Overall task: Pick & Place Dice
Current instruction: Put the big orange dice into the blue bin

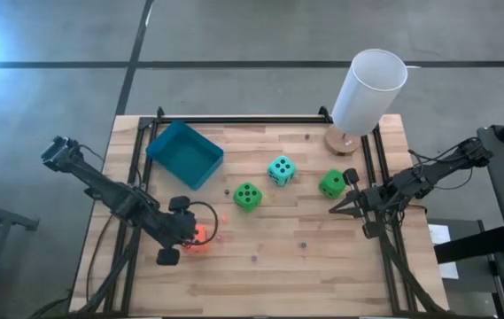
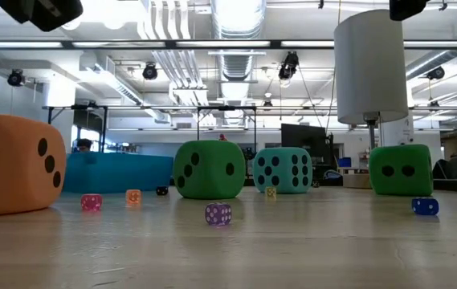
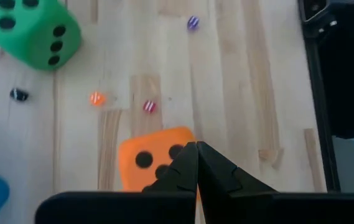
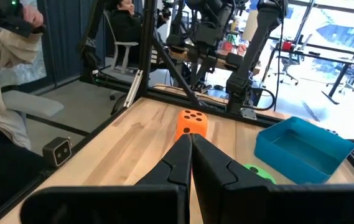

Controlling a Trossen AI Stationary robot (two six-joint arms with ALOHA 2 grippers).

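An orange-red die (image 1: 202,238) sits on the wooden table near its front left; it also shows large in the low view (image 2: 11,164). My left gripper (image 3: 196,146) hangs shut above this die (image 3: 152,163), slanting down at it; the low view shows nothing touching the die. One green die (image 1: 247,196), a teal die (image 1: 280,170) and a second green die (image 1: 331,183) rest on the table's middle. My right gripper (image 4: 191,138) waits shut and roughly level over the table's right side (image 1: 334,211).
A blue tray (image 1: 185,153) stands at the far left. A white cylinder on a wooden foot (image 1: 367,93) stands at the far right. Several tiny dice, such as a purple one (image 2: 218,213) and a blue one (image 2: 425,206), are scattered on the table. A person (image 4: 2,74) sits beyond the table.
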